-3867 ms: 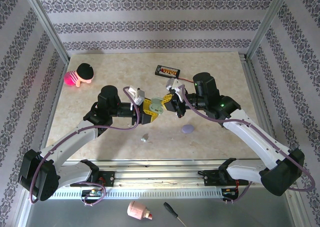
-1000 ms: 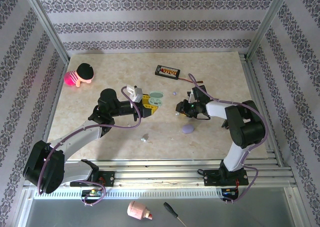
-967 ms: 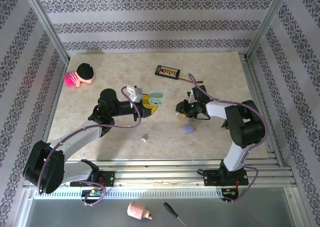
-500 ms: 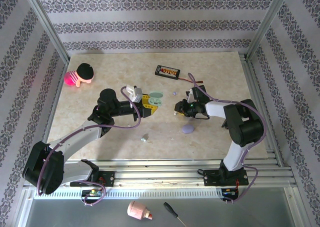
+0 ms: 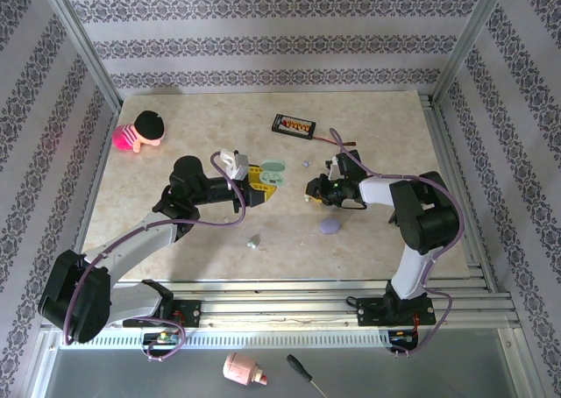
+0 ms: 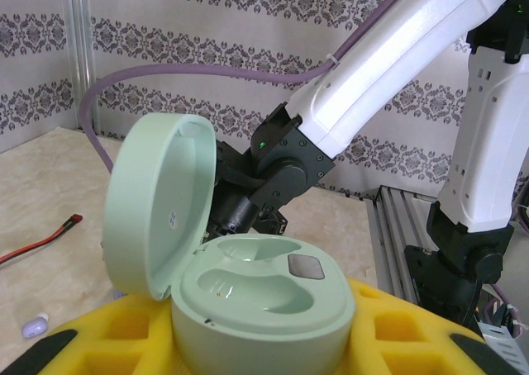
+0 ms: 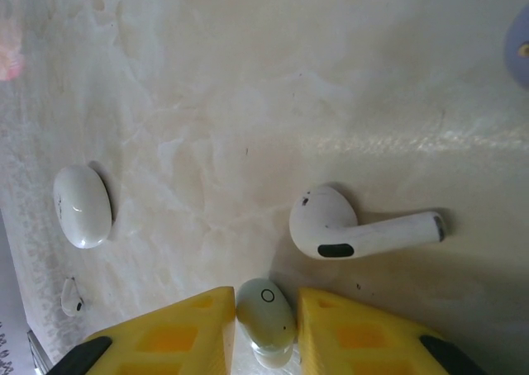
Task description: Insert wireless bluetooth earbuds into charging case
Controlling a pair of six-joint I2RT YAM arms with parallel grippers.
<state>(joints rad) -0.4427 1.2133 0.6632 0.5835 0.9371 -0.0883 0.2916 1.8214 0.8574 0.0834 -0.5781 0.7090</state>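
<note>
Marble-look beige table, patterned wallpaper behind. L gripper is clamped on mint charging case btwn its yellow pads; lid hinged up, open, two wells showing. From above, that case sits mid-table, facing the R arm. R gripper is down at the surface, yellow fingers closing on mint earbud from both sides. White stemmed earbud lies on the table just beside it. White bean-shaped piece lies well apart from it. Lavender earbud lies on the table btwn mint case & R arm. Lavender case is near R gripper. Black board w/ red wire & doll are at the far side.
</note>
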